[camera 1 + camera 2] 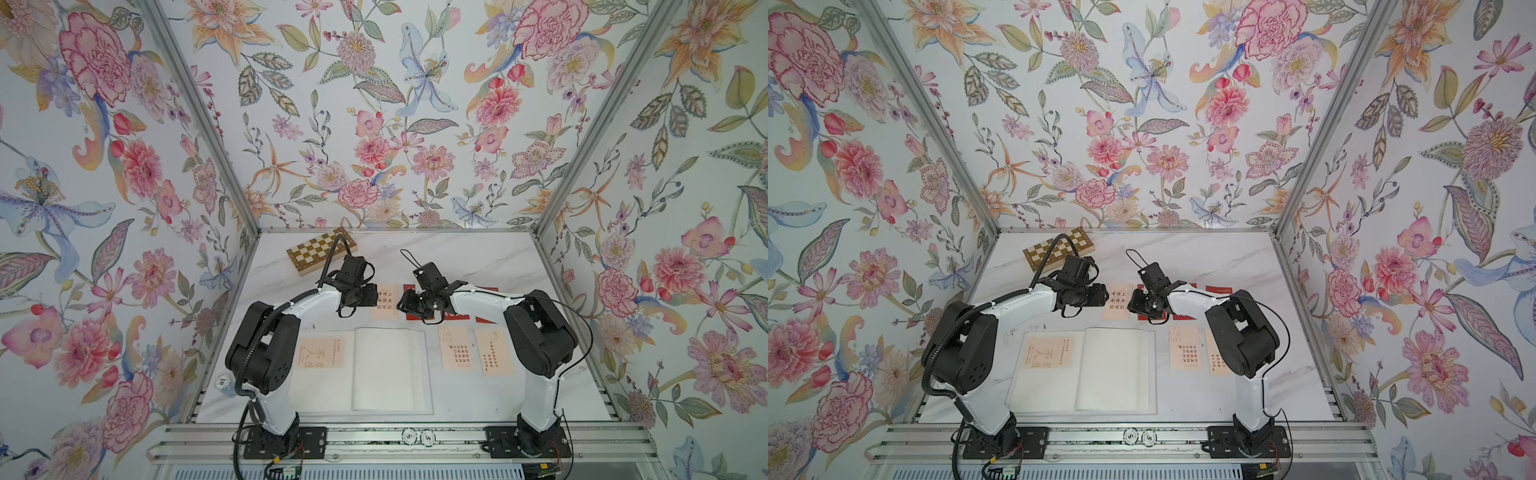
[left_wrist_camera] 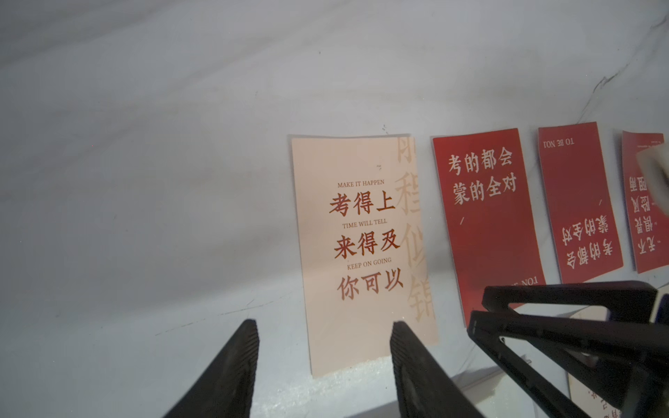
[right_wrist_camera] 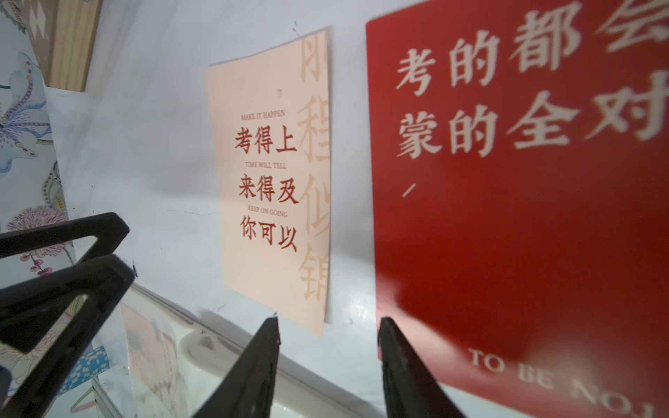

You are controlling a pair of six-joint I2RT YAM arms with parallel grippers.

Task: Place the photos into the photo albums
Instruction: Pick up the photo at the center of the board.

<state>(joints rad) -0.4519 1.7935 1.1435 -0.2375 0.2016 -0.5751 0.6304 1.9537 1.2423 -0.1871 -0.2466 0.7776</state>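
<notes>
L gripper (image 2: 324,325) & R gripper (image 3: 327,322) both half-open, empty, meeting over peach card (image 2: 362,235), flat just far of open album (image 1: 388,365). Red cards (image 2: 485,224) in row right of it.

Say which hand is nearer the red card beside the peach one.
Right. The right hand is over the edge of the red card; the left hand is at the left side of the peach card.

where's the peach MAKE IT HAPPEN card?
Mid-table in both top views: peach paper card lies flat between left hand and right hand, beyond open white album, red card at its right.
</notes>
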